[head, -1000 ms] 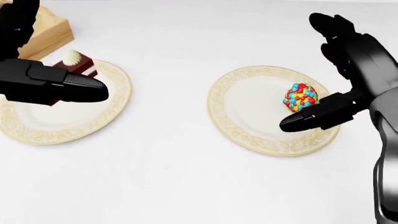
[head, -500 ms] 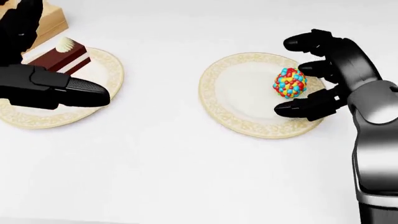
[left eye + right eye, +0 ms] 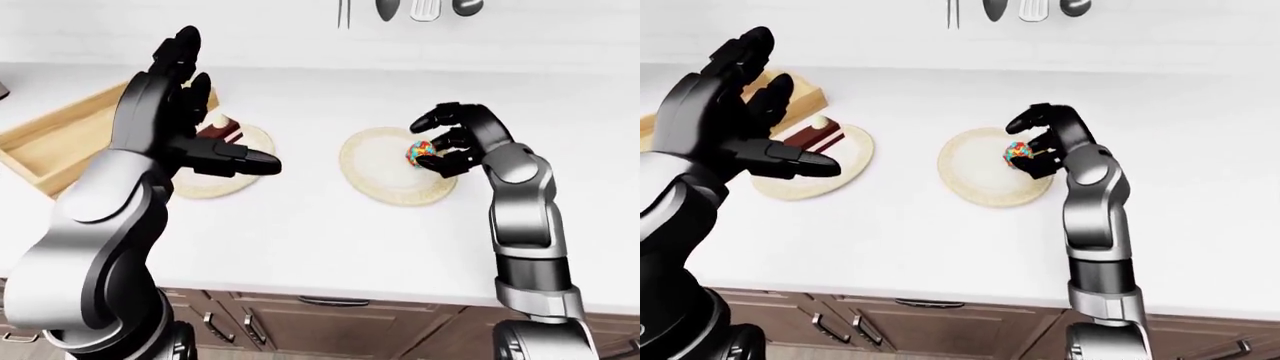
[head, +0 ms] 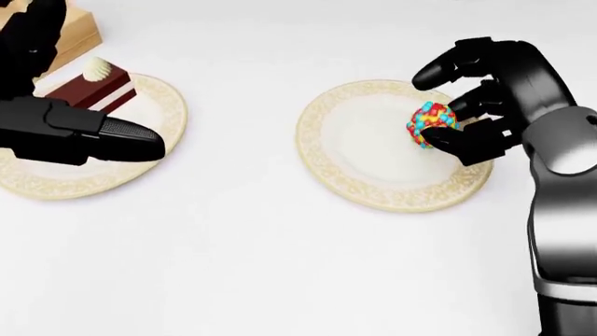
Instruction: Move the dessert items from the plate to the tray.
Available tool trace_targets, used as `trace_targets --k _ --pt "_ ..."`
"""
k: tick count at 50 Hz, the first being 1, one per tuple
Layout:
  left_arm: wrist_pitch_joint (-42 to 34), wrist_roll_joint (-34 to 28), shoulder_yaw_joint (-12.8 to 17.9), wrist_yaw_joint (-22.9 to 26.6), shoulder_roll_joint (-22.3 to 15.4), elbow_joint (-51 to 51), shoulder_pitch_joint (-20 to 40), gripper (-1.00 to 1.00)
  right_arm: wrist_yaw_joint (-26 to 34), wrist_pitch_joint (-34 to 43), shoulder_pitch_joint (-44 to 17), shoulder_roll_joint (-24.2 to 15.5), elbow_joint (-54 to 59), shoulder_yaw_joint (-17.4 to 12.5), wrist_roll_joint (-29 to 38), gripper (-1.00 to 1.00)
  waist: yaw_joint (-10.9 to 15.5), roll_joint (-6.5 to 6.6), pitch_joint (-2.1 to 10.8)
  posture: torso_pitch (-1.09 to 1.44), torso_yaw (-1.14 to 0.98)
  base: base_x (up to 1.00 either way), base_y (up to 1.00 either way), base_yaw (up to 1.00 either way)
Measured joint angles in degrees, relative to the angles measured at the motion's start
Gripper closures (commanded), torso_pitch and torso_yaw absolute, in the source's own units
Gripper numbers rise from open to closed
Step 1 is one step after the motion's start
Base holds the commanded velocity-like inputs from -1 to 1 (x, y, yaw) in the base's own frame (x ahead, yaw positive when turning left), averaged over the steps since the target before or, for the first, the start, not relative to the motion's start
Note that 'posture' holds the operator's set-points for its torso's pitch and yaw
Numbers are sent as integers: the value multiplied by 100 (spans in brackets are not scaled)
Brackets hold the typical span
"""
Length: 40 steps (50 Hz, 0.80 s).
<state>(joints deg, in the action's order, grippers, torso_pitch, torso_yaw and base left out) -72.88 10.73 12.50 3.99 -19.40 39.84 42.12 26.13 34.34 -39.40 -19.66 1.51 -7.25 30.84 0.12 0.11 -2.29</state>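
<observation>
A ball covered in coloured sprinkles [image 4: 427, 124] rests on the right-hand plate [image 4: 373, 183]. My right hand [image 4: 431, 112] curls over it from the right: the thumb presses beneath and the fingers [image 4: 471, 105] close on top. On the left plate [image 4: 65, 183] stands a slice of chocolate cake [image 4: 93, 85] topped with cream. My left hand [image 3: 222, 105] hovers open above that plate, fingers spread upward and thumb pointing right, partly hiding the cake. The wooden tray [image 3: 50, 142] lies to the left of the cake plate.
White counter [image 3: 300, 225] stretches below and between the plates, its edge above brown drawers [image 3: 330, 315]. Utensils [image 3: 420, 9] hang on the wall at the top of the left-eye view.
My right hand moved in from the right and its fingers closed round the sprinkle ball. The picture shifted slightly a second ago, so the camera moved. The left hand stayed put.
</observation>
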Motion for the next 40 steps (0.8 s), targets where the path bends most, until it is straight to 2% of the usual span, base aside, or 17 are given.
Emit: trace_targets --k 5,11,12,14,18,24,33,38,40 --pt "41 12 12 9 -21 -36 -18 -100 69 40 -92 -27 -2 18 57 42 2 6 -15 0 0 0 0 0" --pt "19 16 23 20 -55 -48 -1 -100 279 210 -284 -181 -477 -94 108 98 2 -4 -25 0 0 0 0 0" --pt "25 12 18 22 -71 -55 11 -100 311 238 -301 -195 -554 -105 108 100 1 -6 -24 0 0 0 0 0" --pt "72 -17 -30 34 -129 -137 57 -100 404 352 -360 -235 -742 -133 93 100 4 -8 -29 0 0 0 0 0" --pt "473 -338 -345 171 -345 -656 27 -100 614 655 -475 -331 -1300 -179 49 100 15 -2 -33 0 0 0 0 0" --pt "1055 -1386 -886 814 -555 -1551 120 -100 759 978 -614 -391 -1767 -184 -1 100 22 -25 -37 0 0 0 0 0" --pt "2142 -3169 -991 1900 -169 -2913 461 -100 726 1040 -529 -340 -1777 -150 -73 100 41 -71 -43 0 0 0 0 0" --pt "2878 -3900 -1064 2207 55 -3738 610 -100 663 978 -446 -312 -1770 -145 -117 100 47 -89 -40 0 0 0 0 0" --pt "3077 -4121 -1003 2287 74 -4109 746 -100 650 964 -439 -299 -1778 -132 -122 100 36 -99 -46 0 0 0 0 0"
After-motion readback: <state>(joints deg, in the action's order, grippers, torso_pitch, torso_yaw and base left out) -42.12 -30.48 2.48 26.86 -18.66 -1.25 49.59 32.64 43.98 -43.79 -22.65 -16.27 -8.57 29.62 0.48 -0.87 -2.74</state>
